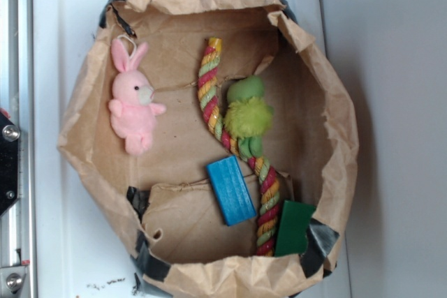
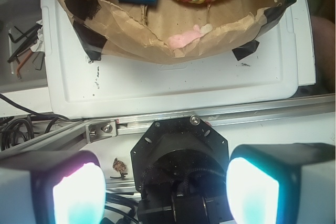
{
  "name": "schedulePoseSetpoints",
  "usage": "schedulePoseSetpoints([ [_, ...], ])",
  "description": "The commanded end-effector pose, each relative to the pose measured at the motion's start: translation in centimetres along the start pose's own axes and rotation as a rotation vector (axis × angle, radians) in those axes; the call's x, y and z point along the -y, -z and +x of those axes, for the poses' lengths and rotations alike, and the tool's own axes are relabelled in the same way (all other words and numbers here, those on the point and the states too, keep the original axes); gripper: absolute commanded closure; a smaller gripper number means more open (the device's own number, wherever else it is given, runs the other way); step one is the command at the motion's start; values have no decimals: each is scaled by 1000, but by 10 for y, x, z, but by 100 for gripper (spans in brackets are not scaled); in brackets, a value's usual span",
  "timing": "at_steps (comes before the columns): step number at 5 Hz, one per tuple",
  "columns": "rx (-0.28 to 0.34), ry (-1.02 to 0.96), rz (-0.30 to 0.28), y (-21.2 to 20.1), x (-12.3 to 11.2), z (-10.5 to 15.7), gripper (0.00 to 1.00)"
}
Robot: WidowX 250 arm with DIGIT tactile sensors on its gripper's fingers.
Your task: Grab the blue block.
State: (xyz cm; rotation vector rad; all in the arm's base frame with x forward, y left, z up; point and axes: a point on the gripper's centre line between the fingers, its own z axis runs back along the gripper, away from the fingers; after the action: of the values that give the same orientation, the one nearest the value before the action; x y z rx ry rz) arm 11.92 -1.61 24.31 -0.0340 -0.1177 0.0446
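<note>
wrist view: gripper (image 2: 157,187) hangs well outside the paper bag (image 2: 157,51), over the rail, pads spread wide and empty. blue block (image 1: 231,190) lies flat on the bag floor, touching the rope toy (image 1: 237,144); likely staged for approach.

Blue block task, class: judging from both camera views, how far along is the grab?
Nothing looks done yet. The blue block lies flat in the paper bag, beside the rope toy. The hand is open and empty, well outside the bag over the rail. Left: reach in, descend, close on the block, and lift.
</note>
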Motion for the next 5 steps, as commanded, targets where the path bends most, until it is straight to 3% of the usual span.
schedulePoseSetpoints([
  [1, 0, 0, 0, 0, 0, 0, 0],
  [3, 32, 57, 19, 14, 0, 55, 0],
  [5, 104, 333, 13, 36, 3, 111, 0],
])
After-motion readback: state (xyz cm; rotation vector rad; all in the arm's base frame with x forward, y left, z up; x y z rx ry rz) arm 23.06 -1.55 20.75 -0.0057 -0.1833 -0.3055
